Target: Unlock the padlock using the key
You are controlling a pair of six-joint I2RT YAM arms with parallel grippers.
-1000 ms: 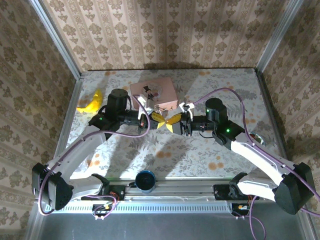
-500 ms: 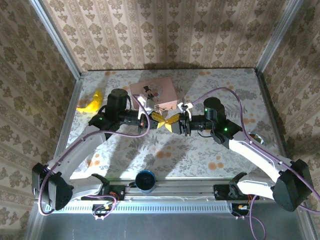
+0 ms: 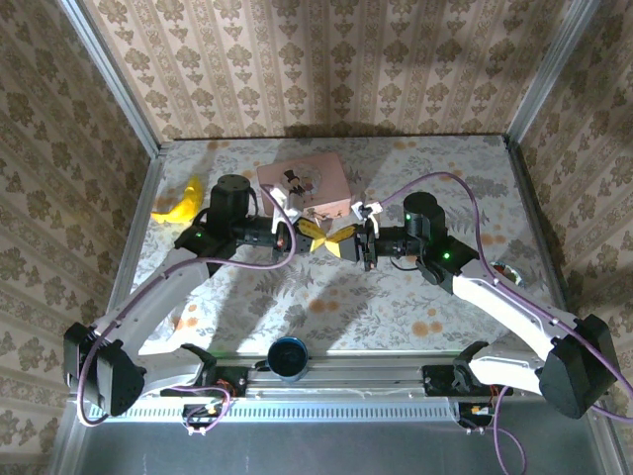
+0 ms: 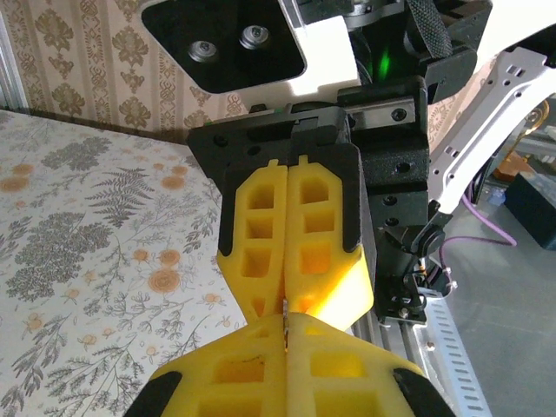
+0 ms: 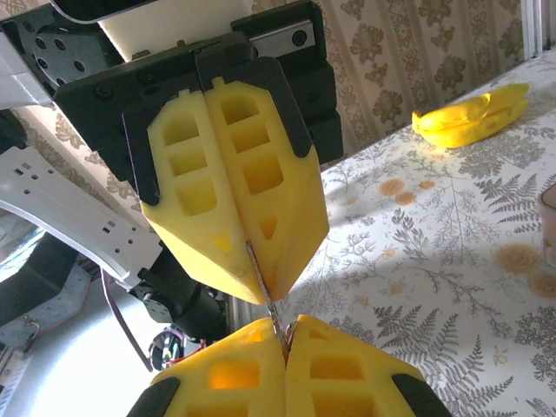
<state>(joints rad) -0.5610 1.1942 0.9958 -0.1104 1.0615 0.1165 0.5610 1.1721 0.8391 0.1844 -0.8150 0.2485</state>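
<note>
Jaws on both sides pinch shut on a thin silvery sliver (image 5: pixel 268 309), perhaps the key.

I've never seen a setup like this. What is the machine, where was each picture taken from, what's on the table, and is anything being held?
Two white-and-black robot arms are bolted at the near edge of a flower-patterned table. The overhead picture looks down from behind them. The other two pictures come from a camera on each wrist. Each arm ends in a hand with two yellow fingers. The left hand and the right hand meet tip to tip, both shut, pinching a thin strip of silvery metal. Too little of it shows to tell key from padlock. On the table lie a pink rectangular box and a yellow banana.
</note>
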